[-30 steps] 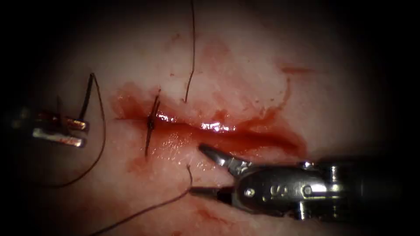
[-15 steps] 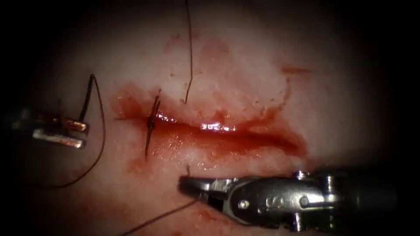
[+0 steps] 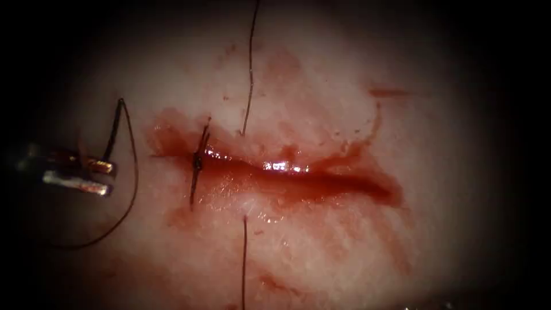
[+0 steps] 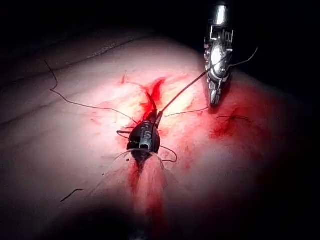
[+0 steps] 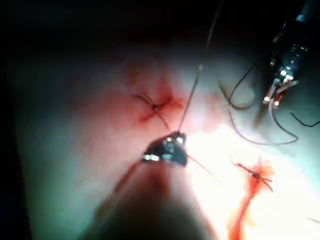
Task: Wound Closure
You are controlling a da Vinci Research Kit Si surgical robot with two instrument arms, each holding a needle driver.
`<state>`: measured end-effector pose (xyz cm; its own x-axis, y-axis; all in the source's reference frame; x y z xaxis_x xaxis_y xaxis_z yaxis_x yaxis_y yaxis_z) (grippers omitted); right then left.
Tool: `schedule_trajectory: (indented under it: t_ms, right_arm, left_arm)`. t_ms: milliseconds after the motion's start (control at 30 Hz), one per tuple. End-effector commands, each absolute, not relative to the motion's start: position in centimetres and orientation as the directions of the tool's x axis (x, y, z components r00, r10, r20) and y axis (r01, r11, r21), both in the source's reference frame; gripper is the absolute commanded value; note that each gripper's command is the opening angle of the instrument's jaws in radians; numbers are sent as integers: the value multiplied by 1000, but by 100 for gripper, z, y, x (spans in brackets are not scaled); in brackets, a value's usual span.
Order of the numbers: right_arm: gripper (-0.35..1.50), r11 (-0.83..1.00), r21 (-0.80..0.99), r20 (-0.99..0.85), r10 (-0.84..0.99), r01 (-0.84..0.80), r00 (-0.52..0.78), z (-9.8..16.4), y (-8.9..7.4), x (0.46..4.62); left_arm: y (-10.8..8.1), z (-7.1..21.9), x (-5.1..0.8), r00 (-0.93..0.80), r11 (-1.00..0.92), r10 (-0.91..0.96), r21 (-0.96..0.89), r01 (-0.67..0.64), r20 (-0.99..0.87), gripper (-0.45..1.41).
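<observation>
The cut (image 3: 298, 178) runs across the tissue, wet with red fluid, with one tied stitch (image 3: 197, 163) near its left end. Left of the cut, my left tool (image 3: 109, 175) is shut on the needle (image 3: 115, 126), which stands up clear of the tissue. Thread (image 3: 135, 172) trails from the needle's top in a loop. Another strand (image 3: 250, 69) enters the tissue above the cut, comes out below it (image 3: 244, 221) and runs straight down. In the right wrist view my right tool (image 5: 167, 150) is shut on this thread (image 5: 192, 95). The left wrist view shows my left tool (image 4: 145, 142).
The right tool (image 4: 216, 95) also appears in the left wrist view with thread running to it. The left tool (image 5: 277, 90) shows in the right wrist view among loose loops of thread. Red fluid streaks the tissue (image 3: 396, 247) below the cut's right end.
The right tool shut on the thread just below the cut, then drew down out of the endoscope picture, pulling that strand straight. The left tool and the needle stayed put.
</observation>
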<state>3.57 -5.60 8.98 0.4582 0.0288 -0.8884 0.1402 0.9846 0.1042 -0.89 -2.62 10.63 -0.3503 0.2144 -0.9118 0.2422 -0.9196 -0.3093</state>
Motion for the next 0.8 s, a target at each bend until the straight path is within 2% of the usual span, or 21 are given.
schedule_trajectory:
  t_ms: [33, 133, 167, 200, 233, 267, 500, 800]
  right_arm:
    - [-35, 979, 109, -898, 23, 171, 440, 894, -570, 361]
    - [-35, 972, 108, -920, 19, 208, 392, 888, -573, 359]
    - [-23, 976, 99, -924, 19, 192, 382, 889, -570, 358]
    - [25, 982, 93, -926, 26, 162, 377, 890, -566, 357]
    - [104, 993, 77, -923, 37, 91, 382, 894, -556, 353]
    - [114, 995, 72, -920, 39, 69, 389, 896, -551, 350]
    - [111, 998, 59, -902, 55, -4, 429, 927, -513, 318]
    - [109, 997, 50, -881, 69, -53, 467, 957, -484, 332]
  left_arm:
    - [-265, 1069, -94, -350, -919, 215, -310, 244, -912, -45]
    - [-265, 1069, -94, -350, -919, 214, -309, 244, -912, -45]
    - [-265, 1069, -94, -349, -919, 214, -309, 244, -912, -45]
    - [-265, 1069, -94, -352, -919, 213, -310, 245, -911, -45]
    - [-265, 1069, -94, -352, -919, 213, -310, 246, -912, -45]
    - [-265, 1069, -94, -352, -919, 213, -310, 246, -912, -45]
    - [-266, 1068, -91, -367, -915, 205, -311, 257, -907, -45]
    - [-268, 1070, -93, -368, -916, 203, -309, 256, -907, -45]
